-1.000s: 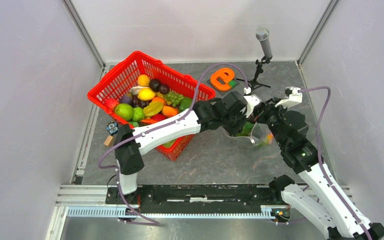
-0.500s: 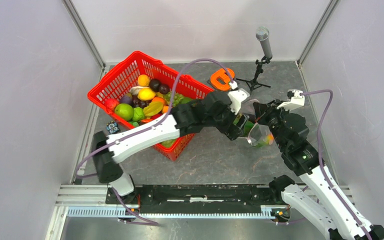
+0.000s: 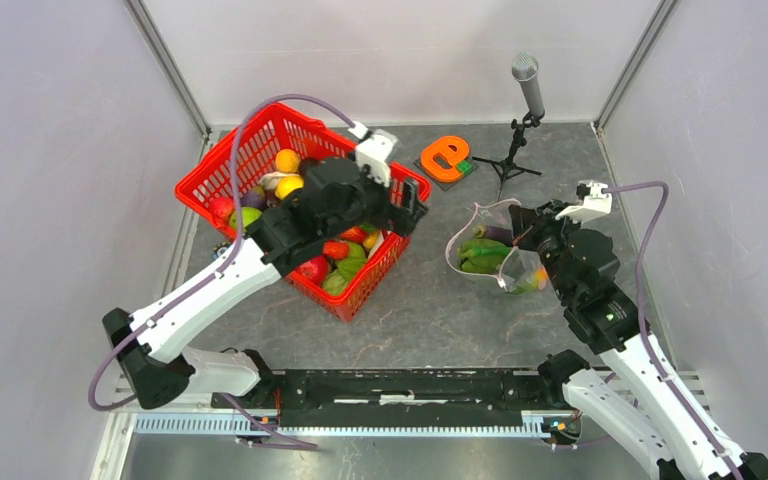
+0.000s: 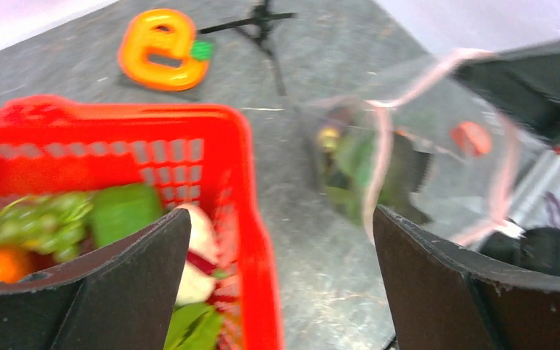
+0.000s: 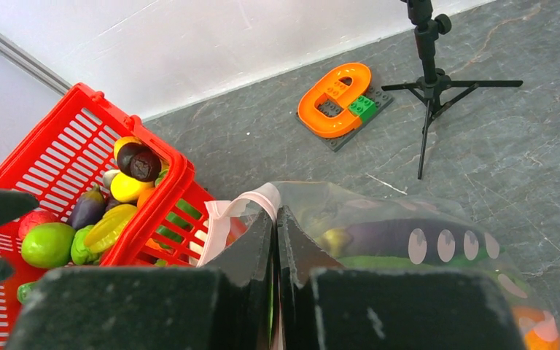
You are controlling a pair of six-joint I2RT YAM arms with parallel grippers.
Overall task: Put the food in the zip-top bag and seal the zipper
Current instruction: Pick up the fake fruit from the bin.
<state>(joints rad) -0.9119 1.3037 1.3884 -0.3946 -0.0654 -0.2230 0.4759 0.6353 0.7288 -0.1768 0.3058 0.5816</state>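
The clear zip-top bag [image 3: 485,250] lies right of centre with its mouth open toward the left. Its pale pink zipper [image 5: 242,206] curls along the mouth. Food sits inside: long green pieces [image 3: 482,260], a purple aubergine [image 5: 397,237] and a small orange fruit [image 5: 536,324]. My right gripper [image 5: 275,213] is shut on the bag's mouth edge and holds it up. My left gripper [image 3: 407,212] hangs open over the right end of the red basket [image 3: 222,160], with nothing between its fingers [image 4: 102,284]. In the left wrist view the bag [image 4: 415,146] shows ahead, blurred.
The red mesh basket [image 5: 65,124] holds several more toy fruits and vegetables. An orange letter toy [image 3: 446,156] lies on a small plate at the back. A microphone on a tripod [image 3: 527,80] stands behind the bag. Walls close in left, right and behind.
My left gripper opened at the bag's mouth, left green food inside, and swung back left over the basket. The right gripper kept its hold on the bag edge.
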